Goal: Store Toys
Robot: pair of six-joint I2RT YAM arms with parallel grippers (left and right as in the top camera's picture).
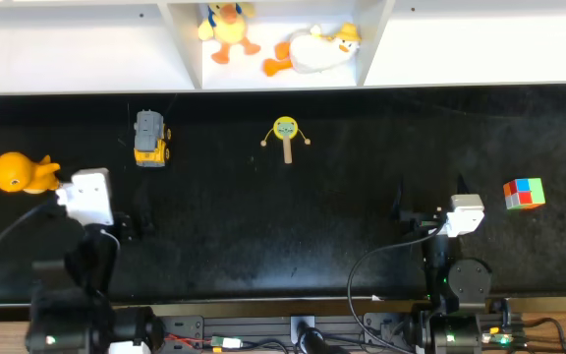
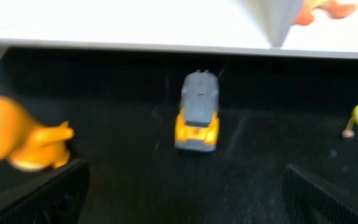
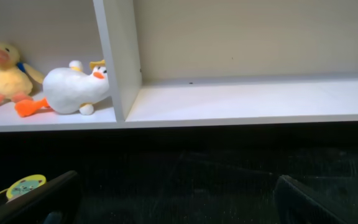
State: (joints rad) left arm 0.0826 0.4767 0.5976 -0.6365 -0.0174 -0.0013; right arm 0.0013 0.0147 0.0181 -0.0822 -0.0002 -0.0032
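Wide apart and holding nothing, the fingers of the left gripper (image 2: 179,198) hang well above the black mat (image 1: 263,231). The left arm rises from the lower left of the top view and its wrist faces up the frame toward the white shelf (image 1: 77,54). Just ahead of this gripper lies the toy truck (image 2: 197,112). Its long axis runs up and down the top view, with the grey end toward the shelf and the yellow end toward the arms. An orange toy (image 1: 20,173) sits at the far left of the mat, near the left wrist.

The right gripper (image 3: 176,200) is likewise spread and holds nothing. Its arm is folded at the lower right of the top view, with the wrist facing the shelf. A multicoloured cube (image 1: 524,194) rests on the mat at the right edge, near that wrist.

At upper centre lies a yellow rattle drum (image 1: 285,135), handle toward the arms; the print on its disc is too small to read. In the shelf's middle compartment a yellow duck plush (image 1: 226,29) sits beside a white duck plush (image 1: 312,49) lying on its side.
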